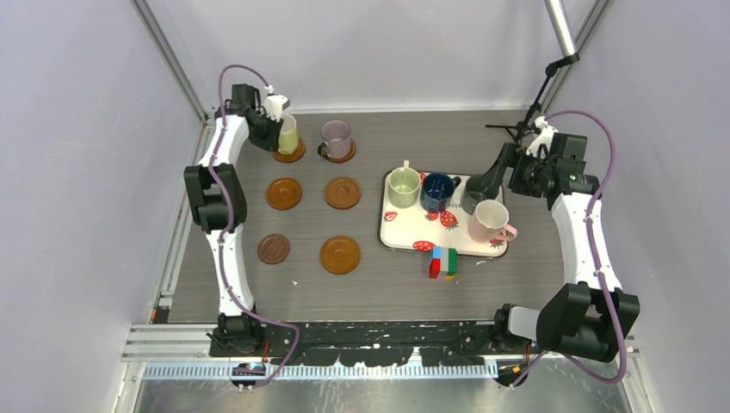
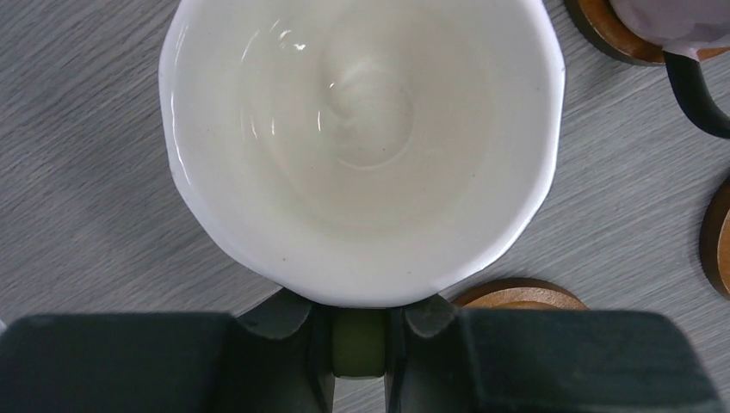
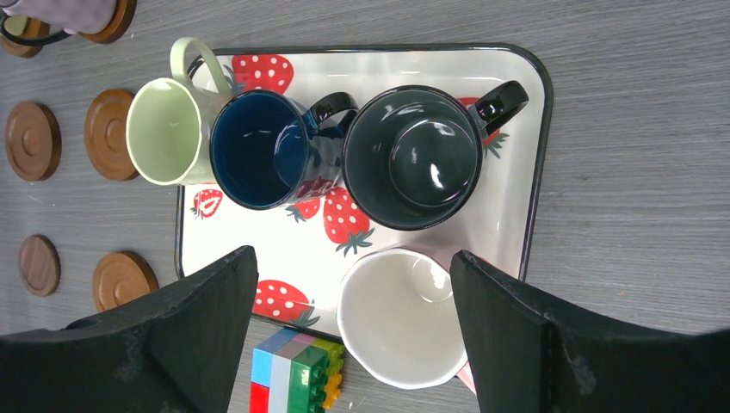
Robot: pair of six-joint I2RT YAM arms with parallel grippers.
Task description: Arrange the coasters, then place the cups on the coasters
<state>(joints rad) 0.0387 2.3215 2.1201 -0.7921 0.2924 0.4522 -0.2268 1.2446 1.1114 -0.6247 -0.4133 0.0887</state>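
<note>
My left gripper (image 1: 277, 120) (image 2: 359, 344) is shut on the green-yellow handle of the pale yellow cup (image 1: 288, 135) (image 2: 361, 146), which is over the back-left coaster (image 1: 290, 153) (image 2: 521, 298). I cannot tell whether the cup rests on it. The mauve cup (image 1: 336, 138) stands on the coaster (image 1: 338, 154) beside it. Several coasters lie bare in front, among them a darker one (image 1: 274, 249). My right gripper (image 1: 487, 181) (image 3: 351, 261) is open above the tray, with the pink cup (image 1: 489, 222) (image 3: 400, 323) below its fingers. The light green (image 3: 163, 129), dark blue (image 3: 258, 151) and grey (image 3: 413, 155) cups stand in a row.
The white strawberry-print tray (image 1: 411, 228) (image 3: 538, 172) holds the row of cups and the pink cup at centre right. A multicoloured block toy (image 1: 444, 263) (image 3: 297, 374) lies just in front of the tray. Frame posts and walls close in the table's sides and back.
</note>
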